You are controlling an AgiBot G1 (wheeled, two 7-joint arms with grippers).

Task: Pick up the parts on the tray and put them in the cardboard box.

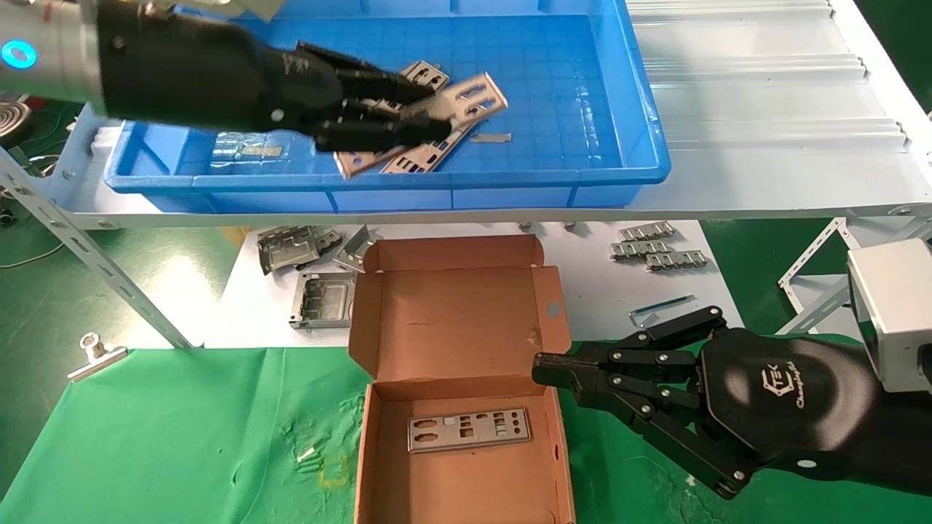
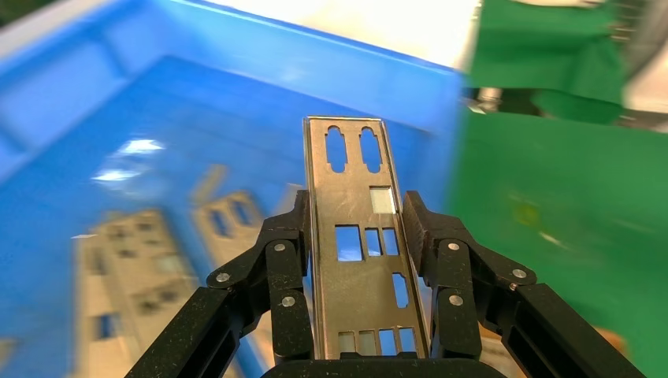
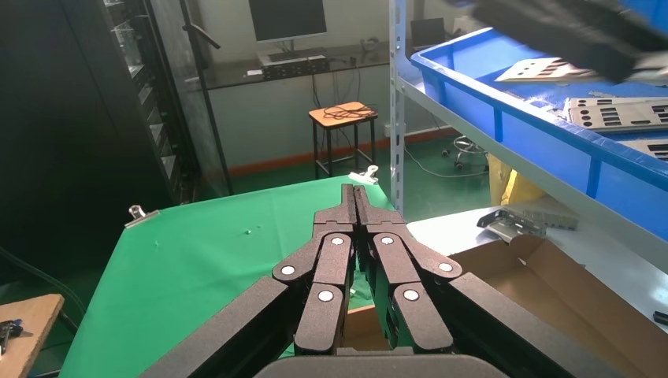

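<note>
My left gripper (image 1: 437,110) is over the blue tray (image 1: 561,80), shut on a silvery plate (image 1: 475,96) by its long edges. The left wrist view shows that plate (image 2: 358,252) between the pads of the gripper (image 2: 356,224), lifted above the tray floor (image 2: 87,118). More plates (image 1: 408,157) lie in the tray under it. The cardboard box (image 1: 451,320) stands open on the green cloth with one plate (image 1: 468,429) flat inside. My right gripper (image 1: 540,367) is shut and empty, beside the box's right wall; it also shows in the right wrist view (image 3: 354,193).
Grey brackets (image 1: 291,247) and ridged strips (image 1: 655,249) lie on the white board behind the box. A small strip (image 1: 490,137) and tape scraps (image 1: 247,149) lie in the tray. A slanted shelf strut (image 1: 95,262) and a metal clip (image 1: 95,356) are at the left.
</note>
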